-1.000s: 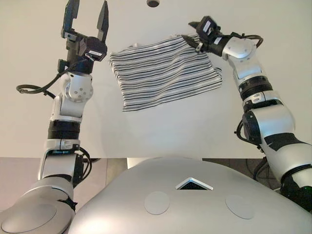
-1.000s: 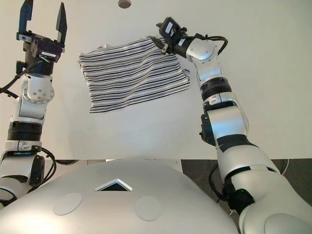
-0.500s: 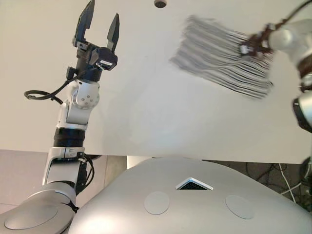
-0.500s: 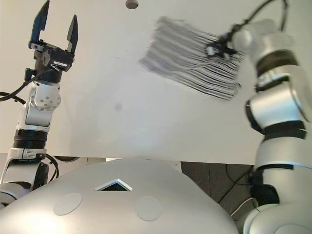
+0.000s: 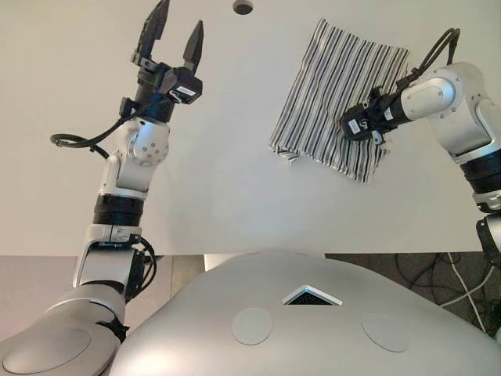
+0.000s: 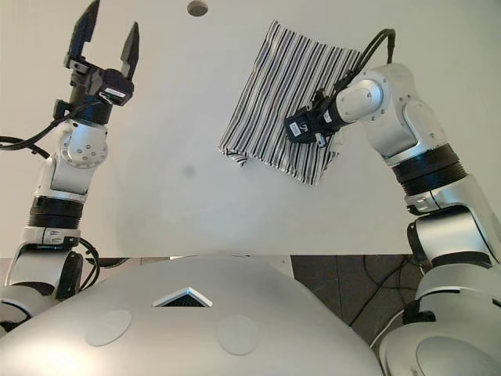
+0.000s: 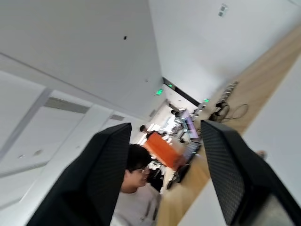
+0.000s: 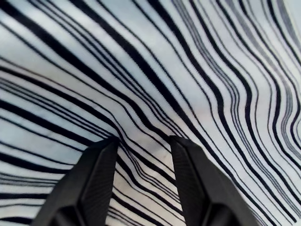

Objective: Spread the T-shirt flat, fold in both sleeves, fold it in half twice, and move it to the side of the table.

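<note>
The striped T-shirt [image 5: 333, 94] lies folded into a small rectangle on the right part of the white table [image 5: 227, 196]. My right gripper [image 5: 362, 129] sits on its near right corner, part open on the T-shirt. In the right wrist view the cloth [image 8: 188, 70] bunches between the two black fingers [image 8: 96, 186]. My left gripper [image 5: 178, 23] is held up over the left of the table, well away from the shirt, open with nothing between its fingers [image 7: 103, 179].
A small dark round hole [image 5: 243, 6] marks the table's far edge. The table's front edge [image 5: 235, 252] runs across just before my body. Cables [image 5: 462, 274] lie on the floor at the right.
My right gripper has carried the folded T-shirt from the table's middle over to the right and turned it. The left arm stays raised and open. The head view has shifted a little.
</note>
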Controlling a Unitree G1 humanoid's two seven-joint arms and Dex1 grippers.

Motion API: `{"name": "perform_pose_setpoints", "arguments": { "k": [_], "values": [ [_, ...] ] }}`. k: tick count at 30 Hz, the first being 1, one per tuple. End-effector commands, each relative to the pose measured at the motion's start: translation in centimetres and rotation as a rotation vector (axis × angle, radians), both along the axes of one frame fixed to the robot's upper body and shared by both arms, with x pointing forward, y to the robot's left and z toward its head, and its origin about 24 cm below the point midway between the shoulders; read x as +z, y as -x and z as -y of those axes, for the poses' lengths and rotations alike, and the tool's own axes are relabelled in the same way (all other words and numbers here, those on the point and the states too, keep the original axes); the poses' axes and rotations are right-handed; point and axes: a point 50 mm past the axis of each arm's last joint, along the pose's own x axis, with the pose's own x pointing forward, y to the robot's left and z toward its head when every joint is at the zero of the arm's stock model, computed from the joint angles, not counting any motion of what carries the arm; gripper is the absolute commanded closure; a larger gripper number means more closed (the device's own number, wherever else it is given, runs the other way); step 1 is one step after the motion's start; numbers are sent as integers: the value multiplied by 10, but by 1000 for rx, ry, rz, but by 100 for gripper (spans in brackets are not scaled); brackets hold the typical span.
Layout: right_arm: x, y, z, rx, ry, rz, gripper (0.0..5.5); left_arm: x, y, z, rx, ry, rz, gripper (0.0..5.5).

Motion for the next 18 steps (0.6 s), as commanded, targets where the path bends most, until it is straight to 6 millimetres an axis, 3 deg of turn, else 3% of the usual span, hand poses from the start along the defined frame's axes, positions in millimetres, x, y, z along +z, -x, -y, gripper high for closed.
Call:
{"name": "perform_pose_setpoints", "arguments": {
  "k": [1,6,10,14,18],
  "values": [
    [-14,18,12,-41,-12,-18,344,-27,6,10,-168,-182,-138,280],
    [-15,42,22,-55,-40,-4,344,-62,28,9,-433,-451,-288,280],
    [0,58,13,-111,-227,27,344,-92,59,9,-685,-619,-419,280],
    [15,60,5,-151,-384,116,344,-98,80,21,-867,-596,-451,280],
    [17,58,3,-168,-425,144,344,-102,85,32,-947,-616,-479,280]
  ]
}}
